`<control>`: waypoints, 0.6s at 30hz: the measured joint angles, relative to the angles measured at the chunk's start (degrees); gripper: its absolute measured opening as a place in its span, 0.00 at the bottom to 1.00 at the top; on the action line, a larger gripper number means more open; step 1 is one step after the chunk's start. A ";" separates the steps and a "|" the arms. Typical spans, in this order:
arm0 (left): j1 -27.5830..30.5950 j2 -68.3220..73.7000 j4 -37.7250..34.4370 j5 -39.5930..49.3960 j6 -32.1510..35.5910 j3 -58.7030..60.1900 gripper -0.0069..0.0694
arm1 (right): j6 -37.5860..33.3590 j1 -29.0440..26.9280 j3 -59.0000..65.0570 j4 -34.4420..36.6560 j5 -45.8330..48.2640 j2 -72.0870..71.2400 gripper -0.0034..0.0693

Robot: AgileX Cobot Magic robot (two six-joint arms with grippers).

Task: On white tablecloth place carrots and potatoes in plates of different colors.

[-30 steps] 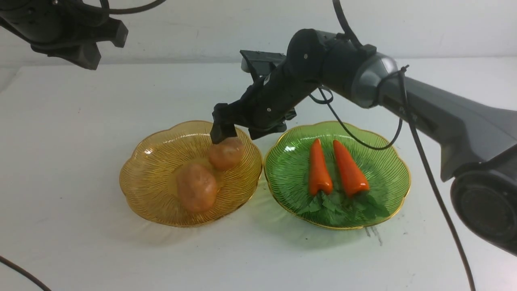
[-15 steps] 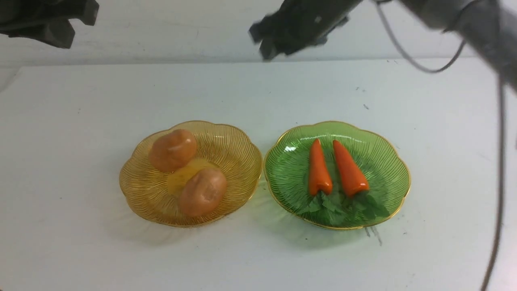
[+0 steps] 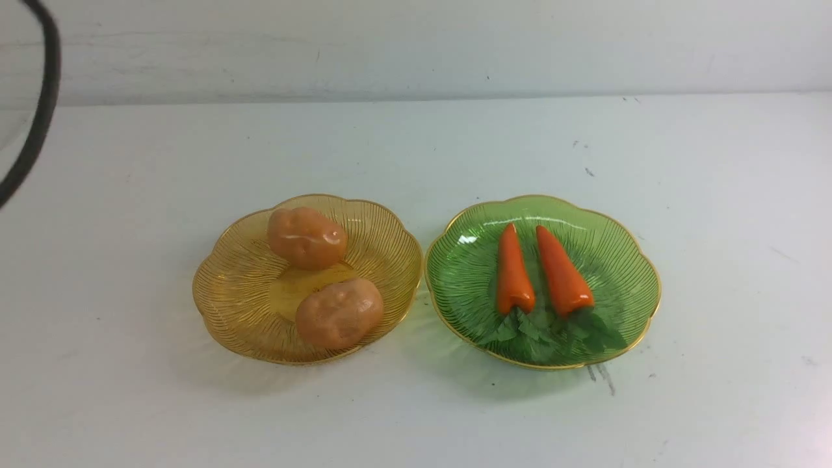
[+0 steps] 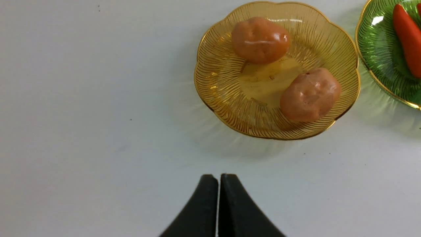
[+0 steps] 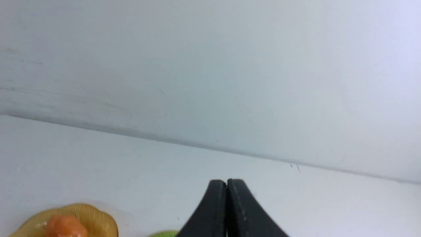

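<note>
Currently both grippers are empty. At the left gripper (image 4: 218, 177), jaws together; amber plate (image 4: 205, 89) ahead of the tips, apart. At the right gripper (image 5: 226, 182), jaws together; plate edges behind the tips. On the white tablecloth (image 3: 130, 162), the green plate (image 3: 640, 260) sits at 3 o'clock of the amber plate. Amber plate: two potatoes, far potato (image 3: 307, 238) at 12 o'clock, near potato (image 3: 338, 312) at 5 o'clock. Green plate: two carrots, left carrot (image 3: 513, 270) tip toward 12 o'clock, right carrot (image 3: 562, 272) tip toward 11 o'clock, leaves toward 6 o'clock.
</note>
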 joint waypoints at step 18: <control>0.00 -8.66 0.00 -9.53 -1.07 12.52 0.09 | 7.01 -0.07 89.44 -3.79 -61.06 -63.22 0.03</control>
